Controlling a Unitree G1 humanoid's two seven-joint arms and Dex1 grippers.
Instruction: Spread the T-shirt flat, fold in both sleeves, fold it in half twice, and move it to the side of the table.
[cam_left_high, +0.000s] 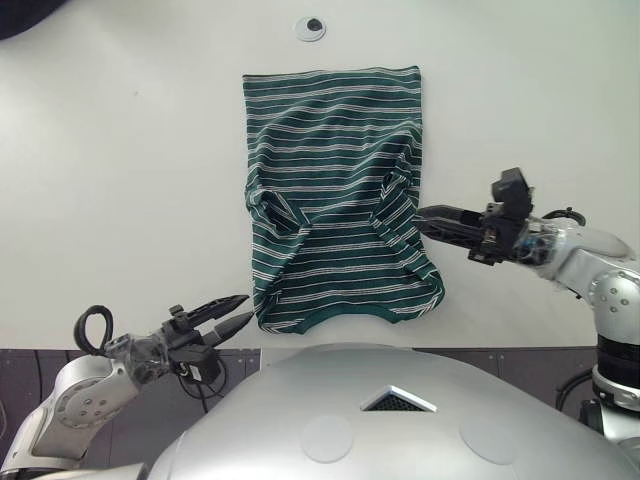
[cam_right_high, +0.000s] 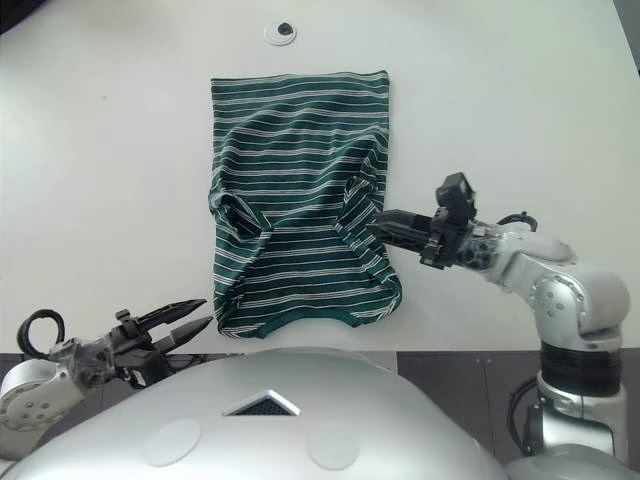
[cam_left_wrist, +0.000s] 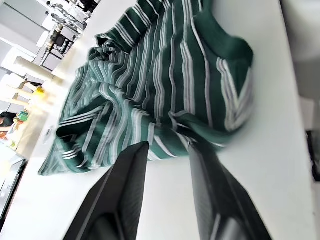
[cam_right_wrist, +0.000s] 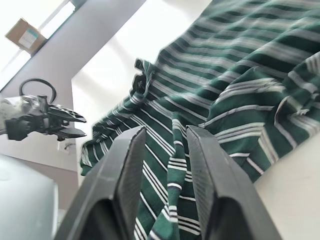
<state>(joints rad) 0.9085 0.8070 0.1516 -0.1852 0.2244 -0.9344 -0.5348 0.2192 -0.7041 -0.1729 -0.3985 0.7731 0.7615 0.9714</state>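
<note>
the green striped t-shirt (cam_left_high: 335, 190) lies about mid-way across the white table (cam_left_high: 110, 150), its straight hem toward the far side and its collar end nearest the robot. both sleeves look already turned in over the body, leaving a long narrow shape with bunched ridges where the sleeves sit. a small round disc (cam_left_high: 311, 27) sits on the table just beyond the hem.

the left gripper (cam_left_high: 238, 311) hovers at the table's near edge, just beside the shirt's near left corner. its fingers are slightly parted and hold nothing. the right gripper (cam_left_high: 425, 215) is at the shirt's right edge, about halfway along its length, near the folded right sleeve. in the right wrist view its fingers stand apart with cloth showing beyond the gap, so it appears unclosed and not pinching.

the shirt is judged a light, limp knit. it will sag, drag on the table and shed its folds if lifted by one layer. for the first half fold, the likely holds are the two near corners at the shoulders. each pinch should go through every layer there, sleeve included, so that both corners can be carried level toward the hem.
</note>
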